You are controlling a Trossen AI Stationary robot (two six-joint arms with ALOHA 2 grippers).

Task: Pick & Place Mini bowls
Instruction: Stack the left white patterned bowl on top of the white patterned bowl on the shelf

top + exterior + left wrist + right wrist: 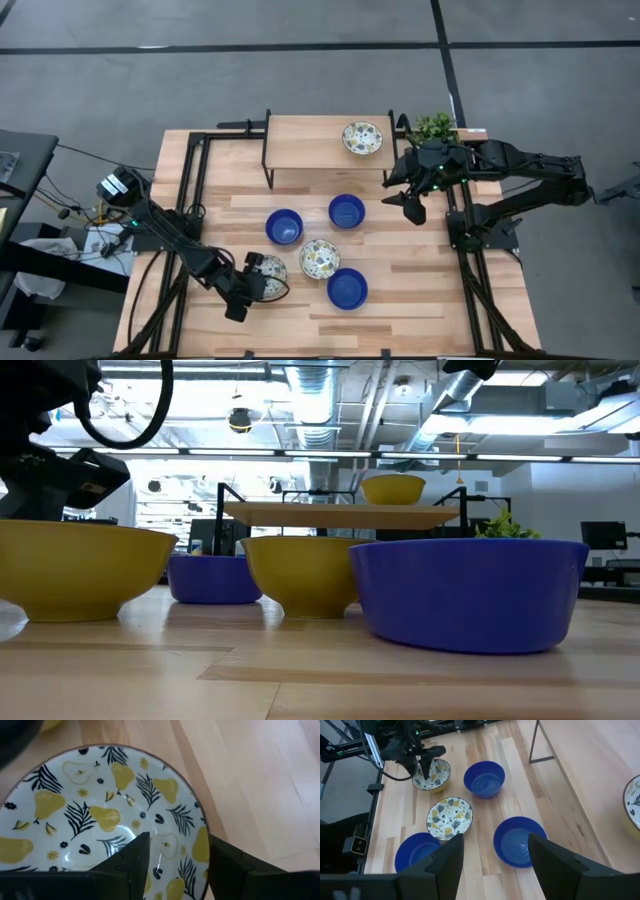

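We are looking down on a wooden table (420,300) standing on grey floor. At its left, the left gripper (262,286) is straddling a patterned bowl's (270,268) rim, fingers apart. Three blue bowls (284,226) and another patterned one (319,258) are sitting mid-table, a third on the raised shelf (300,140). The right gripper (408,201) is hovering open beside a plant (433,127).

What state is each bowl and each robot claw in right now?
Left gripper: open, one finger inside, one outside the rim of a patterned bowl.
Right gripper: open, empty, above the table.
Shelf bowl: upright on the shelf.
Middle patterned bowl: upright, free.
Three blue bowls: upright, empty.
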